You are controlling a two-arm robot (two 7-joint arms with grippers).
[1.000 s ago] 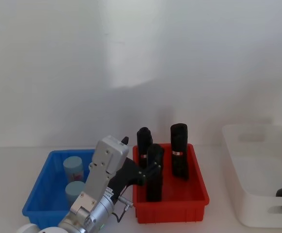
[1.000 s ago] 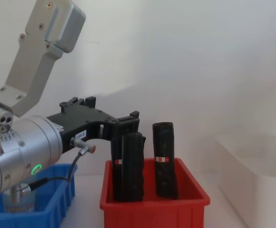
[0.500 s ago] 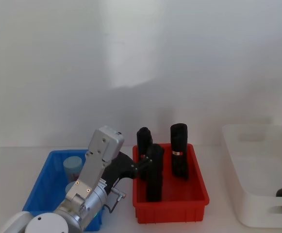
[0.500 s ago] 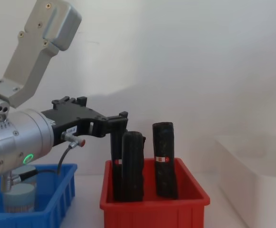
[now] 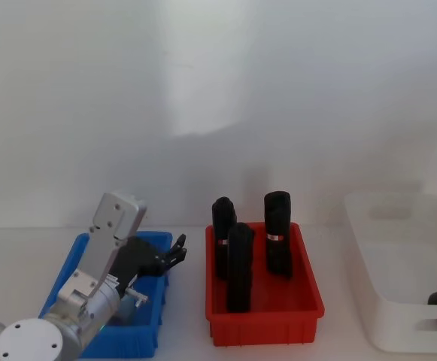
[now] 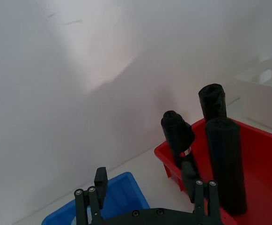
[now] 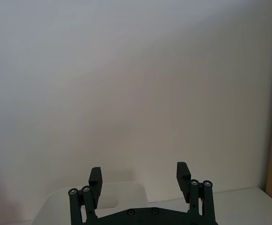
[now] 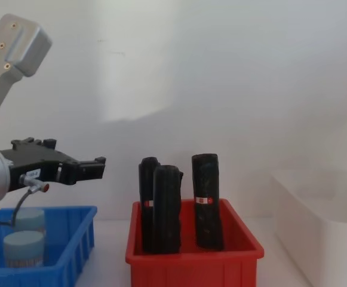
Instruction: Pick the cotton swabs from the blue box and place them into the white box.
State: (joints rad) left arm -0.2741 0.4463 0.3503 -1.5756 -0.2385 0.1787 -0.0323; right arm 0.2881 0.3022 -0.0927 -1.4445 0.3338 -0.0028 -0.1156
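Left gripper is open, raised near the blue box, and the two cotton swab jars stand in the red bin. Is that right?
No. The chest view shows the two cotton swab jars standing in the blue box; the red bin holds black rolls. The left gripper is open, raised near the blue box.

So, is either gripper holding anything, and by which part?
Nothing is held. The left gripper is open and empty above the blue box's right rim; the right gripper is open and empty too.
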